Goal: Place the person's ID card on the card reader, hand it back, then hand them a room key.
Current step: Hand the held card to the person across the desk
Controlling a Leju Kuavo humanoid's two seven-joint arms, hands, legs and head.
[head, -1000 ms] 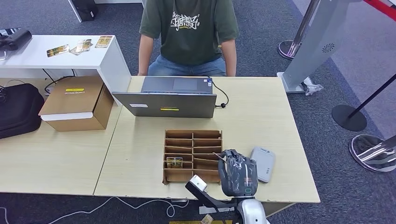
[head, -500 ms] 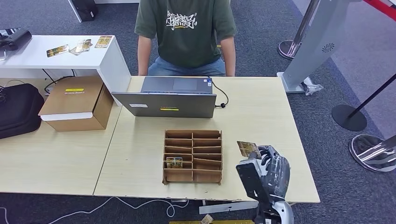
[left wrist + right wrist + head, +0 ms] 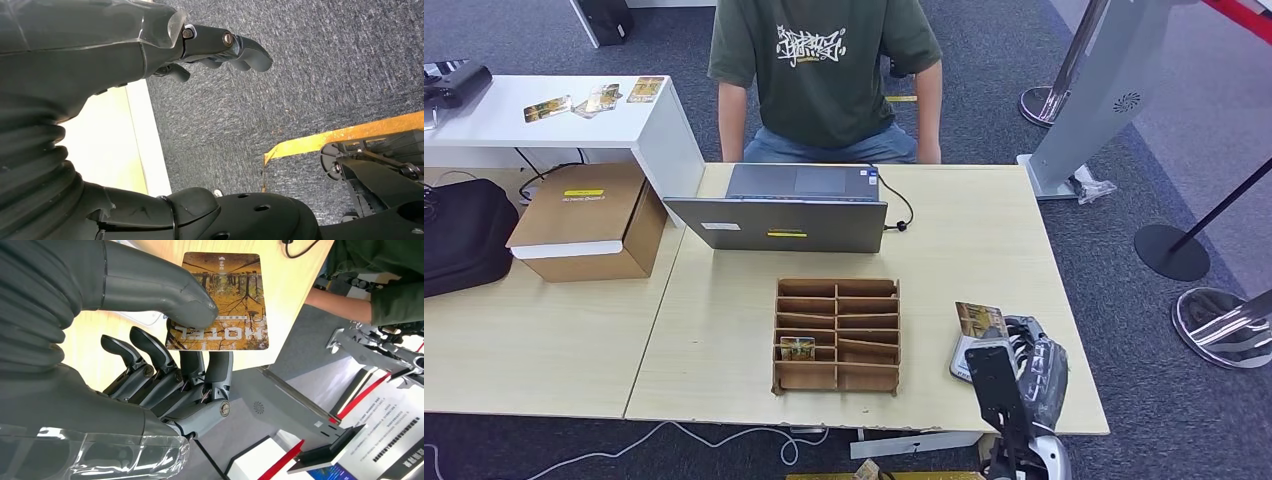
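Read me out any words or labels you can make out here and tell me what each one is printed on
"HOTEL", upside down in the right wrist view, on the card pinched in the right hand.
White graffiti-style print on the person's green T-shirt: not legible.
Yellow label on the cardboard box: too small.
Stickers on the laptop: too small.
Signboard text in the right wrist view: blurred.

The room is bright all over, with soft, small shadows. Everything looks sharp. A white shine sits on the right hand (image 3: 115,390) cover at 7 o'clock.
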